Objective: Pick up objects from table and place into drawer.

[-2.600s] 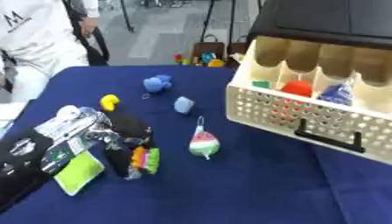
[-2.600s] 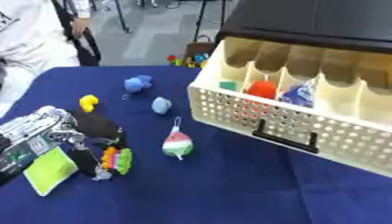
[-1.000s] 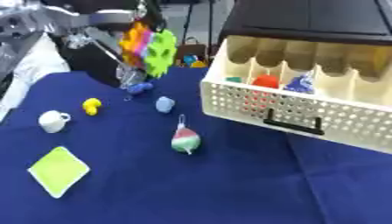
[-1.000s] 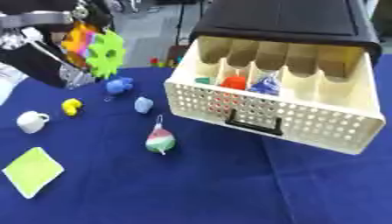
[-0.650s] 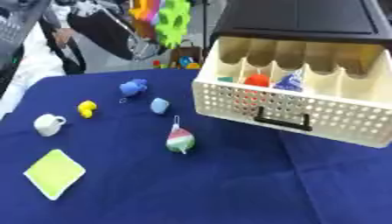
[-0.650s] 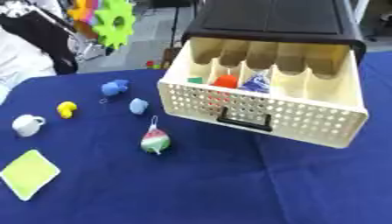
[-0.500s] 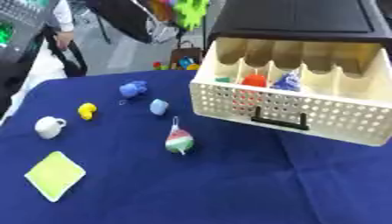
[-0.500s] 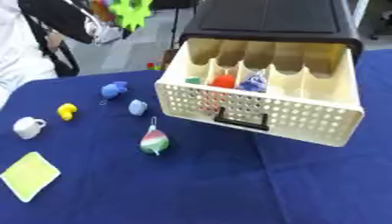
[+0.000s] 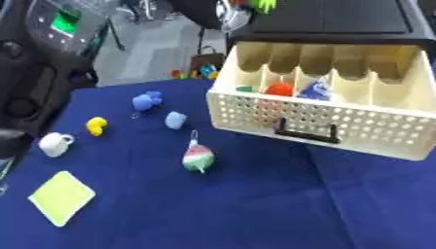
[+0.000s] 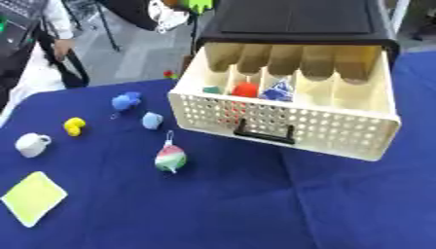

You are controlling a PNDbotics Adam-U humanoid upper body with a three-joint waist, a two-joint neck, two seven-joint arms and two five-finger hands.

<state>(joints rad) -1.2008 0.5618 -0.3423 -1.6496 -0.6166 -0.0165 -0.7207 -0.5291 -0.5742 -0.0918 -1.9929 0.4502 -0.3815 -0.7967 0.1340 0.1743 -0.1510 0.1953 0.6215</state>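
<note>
My left hand point(image 10: 167, 14) is high at the top edge, just left of the black cabinet point(image 9: 332, 19), shut on a colourful toy of which only a green tip point(image 9: 262, 4) and an orange bit show. Its arm point(image 9: 34, 73) runs up the left side. Below it the cream perforated drawer point(image 9: 323, 124) stands pulled out, with a red thing point(image 9: 279, 89), a blue-white thing point(image 9: 317, 89) and a small green thing point(image 9: 245, 89) in its compartments. My right hand shows in no view.
On the blue tablecloth lie a red-green-white ball toy point(image 9: 197, 158), a light blue bit point(image 9: 175, 119), a blue toy point(image 9: 146, 100), a yellow duck point(image 9: 96, 125), a white cup point(image 9: 55, 144) and a yellow-green square point(image 9: 61, 197). A person stands beyond the far left edge.
My left hand has lifted the colourful toy off the table and carried it up and right, to beside the cabinet top. The camera has shifted too.
</note>
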